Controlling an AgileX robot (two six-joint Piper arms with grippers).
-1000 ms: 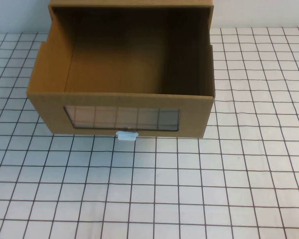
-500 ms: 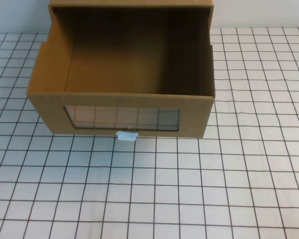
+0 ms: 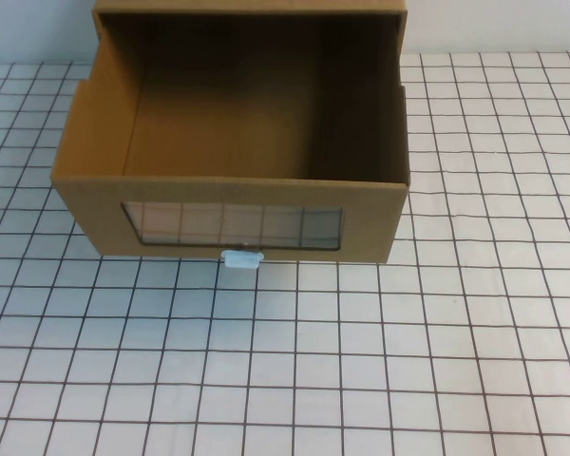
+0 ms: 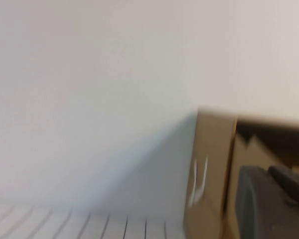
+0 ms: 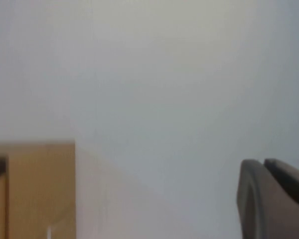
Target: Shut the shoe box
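I see the brown cardboard drawer-style shoe box (image 3: 233,161) upper centre of the high view, drawer pulled out, both arms outside that frame, left gripper (image 4: 269,204) and right gripper (image 5: 274,199) closed; I'd push squarely on the windowed front.

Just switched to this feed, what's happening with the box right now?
The brown cardboard drawer-style shoe box sits on the white gridded table with its drawer pulled well out toward the robot, the white pull tab below its clear window. Nothing touches it. Neither arm appears in the high view; the left gripper and right gripper show only at the edges of their wrist views, looking toward the box's sides.
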